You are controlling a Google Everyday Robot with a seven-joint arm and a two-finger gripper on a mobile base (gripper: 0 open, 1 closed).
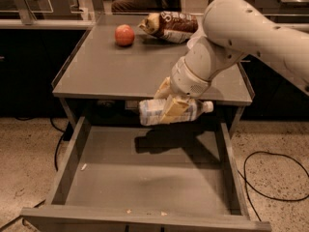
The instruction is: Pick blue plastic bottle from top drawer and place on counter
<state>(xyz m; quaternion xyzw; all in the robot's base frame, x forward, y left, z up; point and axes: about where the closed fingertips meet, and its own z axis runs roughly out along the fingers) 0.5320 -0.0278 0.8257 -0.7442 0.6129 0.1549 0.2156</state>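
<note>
My gripper (173, 106) is shut on the blue plastic bottle (153, 112). The bottle lies sideways in the fingers, its white cap (207, 107) to the right. It hangs in the air above the back part of the open top drawer (145, 173), just in front of the counter's front edge and a little below its surface. Its shadow falls on the drawer floor. The counter (120, 69) is the flat grey top behind it. My white arm comes down from the upper right.
A red apple (124, 35) and a brown snack bag (169, 26) lie at the back of the counter. A black cable (270, 178) loops on the floor to the right. Someone sits behind the counter.
</note>
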